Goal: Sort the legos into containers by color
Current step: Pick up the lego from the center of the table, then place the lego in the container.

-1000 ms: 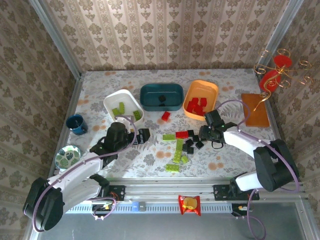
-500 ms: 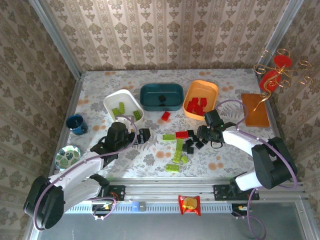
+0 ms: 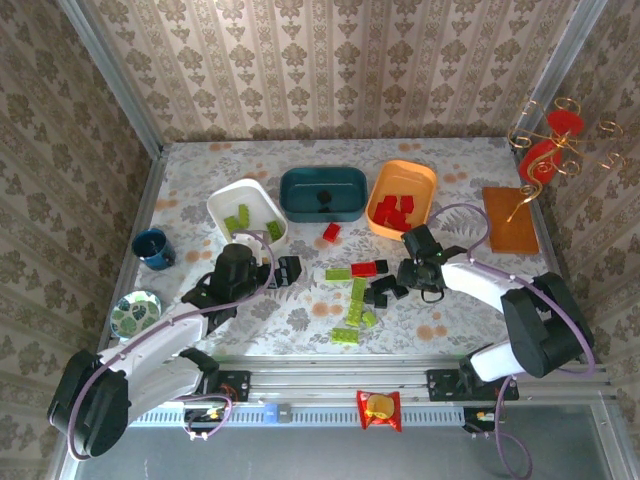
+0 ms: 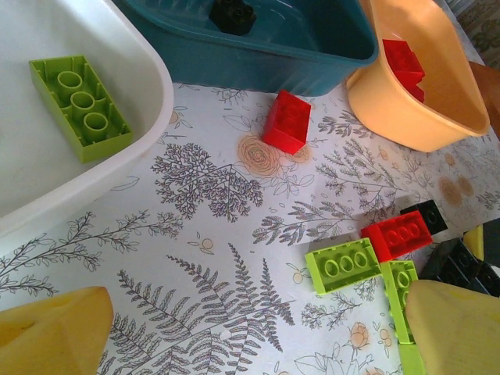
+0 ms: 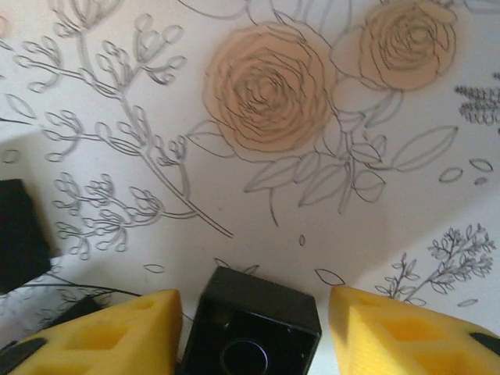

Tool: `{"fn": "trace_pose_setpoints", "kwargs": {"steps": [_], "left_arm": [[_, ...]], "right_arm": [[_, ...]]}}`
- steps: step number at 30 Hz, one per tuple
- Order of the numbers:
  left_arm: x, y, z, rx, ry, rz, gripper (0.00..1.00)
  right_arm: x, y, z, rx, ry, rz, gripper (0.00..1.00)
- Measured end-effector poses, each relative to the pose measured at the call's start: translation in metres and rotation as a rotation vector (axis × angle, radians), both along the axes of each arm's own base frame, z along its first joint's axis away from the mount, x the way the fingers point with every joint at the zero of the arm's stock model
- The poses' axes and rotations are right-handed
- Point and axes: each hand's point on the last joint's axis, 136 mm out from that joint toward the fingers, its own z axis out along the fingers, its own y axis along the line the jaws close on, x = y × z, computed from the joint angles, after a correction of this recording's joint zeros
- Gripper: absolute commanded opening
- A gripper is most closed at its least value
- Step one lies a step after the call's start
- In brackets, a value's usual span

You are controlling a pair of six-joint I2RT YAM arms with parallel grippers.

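Three containers stand at the back: a white tray (image 3: 245,210) with green legos (image 4: 80,105), a teal tray (image 3: 322,193) with one black lego (image 4: 232,12), and an orange tray (image 3: 402,198) with red ones (image 4: 404,62). Loose red (image 3: 331,232), green (image 3: 358,295) and black legos (image 3: 380,292) lie mid-table. My right gripper (image 3: 405,275) is low at the black cluster. Its yellow fingers (image 5: 117,336) flank a black lego (image 5: 254,328), with a gap on the right side. My left gripper (image 3: 285,270) hangs wide open over bare cloth (image 4: 258,336), left of a green lego (image 4: 341,266).
A blue cup (image 3: 153,248) and a small patterned dish (image 3: 135,312) sit at the left edge. A brown slab (image 3: 510,220) and a red-and-gold ornament (image 3: 550,150) stand at the right. A snack packet (image 3: 379,408) lies on the front rail.
My right gripper has lowered a little at the black cluster and its jaws have narrowed around a black lego. The left arm has stayed still.
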Motion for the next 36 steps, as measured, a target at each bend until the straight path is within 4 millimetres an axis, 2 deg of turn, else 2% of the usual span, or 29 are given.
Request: {"fn": "trace_pose_setpoints", "kwargs": {"steps": [7,10,13,16,18,21,24,27,31,32,35,36], "left_arm": [[0.0,0.0,-0.001,0.001,0.001,0.0,0.98],[0.0,0.0,-0.002,0.003,0.005,-0.001,0.98],[0.0,0.0,-0.002,0.004,0.005,0.0,0.98],[0.0,0.0,-0.002,0.004,0.005,0.0,0.98],[0.0,0.0,-0.002,0.004,0.006,0.0,0.98],[0.0,0.0,-0.002,0.005,0.006,-0.001,0.98],[-0.001,0.001,-0.004,0.009,0.014,0.0,0.98],[-0.003,0.001,-0.005,0.012,0.021,-0.004,0.98],[-0.006,0.001,-0.005,0.013,0.027,-0.015,0.98],[-0.007,0.001,-0.006,0.014,0.032,-0.018,0.98],[-0.009,0.002,-0.01,0.025,0.049,-0.024,0.98],[-0.01,0.002,-0.011,0.028,0.053,-0.024,0.98]], "right_arm": [[0.0,-0.002,0.002,-0.011,-0.005,-0.005,0.35],[0.004,0.002,0.022,0.002,-0.07,0.021,0.32],[0.014,0.016,0.055,0.018,-0.157,0.073,0.31],[0.036,0.047,0.098,0.049,-0.256,0.153,0.31],[0.057,0.076,0.126,0.074,-0.318,0.21,0.32],[0.096,0.12,0.15,0.11,-0.385,0.269,0.32],[0.135,0.152,0.15,0.127,-0.409,0.293,0.32],[0.174,0.173,0.135,0.125,-0.399,0.291,0.32],[0.216,0.185,0.114,0.119,-0.385,0.266,0.38],[0.226,0.186,0.109,0.116,-0.38,0.257,0.42],[0.244,0.188,0.104,0.114,-0.376,0.241,0.7],[0.248,0.188,0.106,0.113,-0.378,0.238,0.75]]}}
